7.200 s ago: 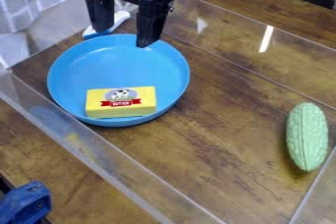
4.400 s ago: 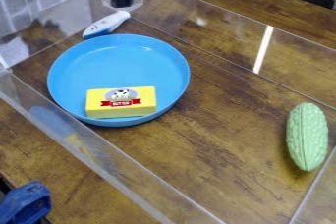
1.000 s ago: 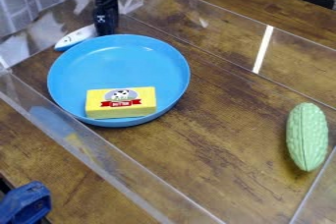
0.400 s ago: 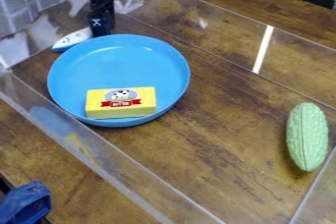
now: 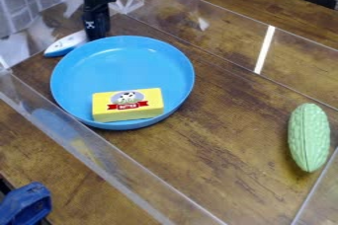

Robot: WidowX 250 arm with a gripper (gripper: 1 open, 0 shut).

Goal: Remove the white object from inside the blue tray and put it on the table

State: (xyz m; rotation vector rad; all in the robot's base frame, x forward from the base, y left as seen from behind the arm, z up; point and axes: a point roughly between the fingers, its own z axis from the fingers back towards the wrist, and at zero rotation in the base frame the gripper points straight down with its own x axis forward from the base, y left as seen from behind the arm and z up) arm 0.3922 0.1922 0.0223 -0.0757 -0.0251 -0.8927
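a: item one, largest?
b: the table, dark brown planks, glossy, with clear edging along its near side.

a: next?
b: the blue tray, round and shallow with a raised rim. taken as landmark for everything else.

a: item three?
b: a green bumpy oval thing, well apart from the tray, off to its right near the picture's right edge, lying on the table.

a: after that?
b: a yellow butter block with a red label, lying inside the tray, toward its near rim.

a: the arm?
b: black, coming down from the top of the picture just behind the tray's far-left rim. the gripper points down at the table there. whether its jaws are apart or together, cannot tell; they read as one dark mass from this side.

a: smallest?
b: the white object, slim with pointed ends. it lies on the table outside the tray, just beside the tray's upper-left rim, and just left of the gripper's tip. contact between the two, cannot tell.
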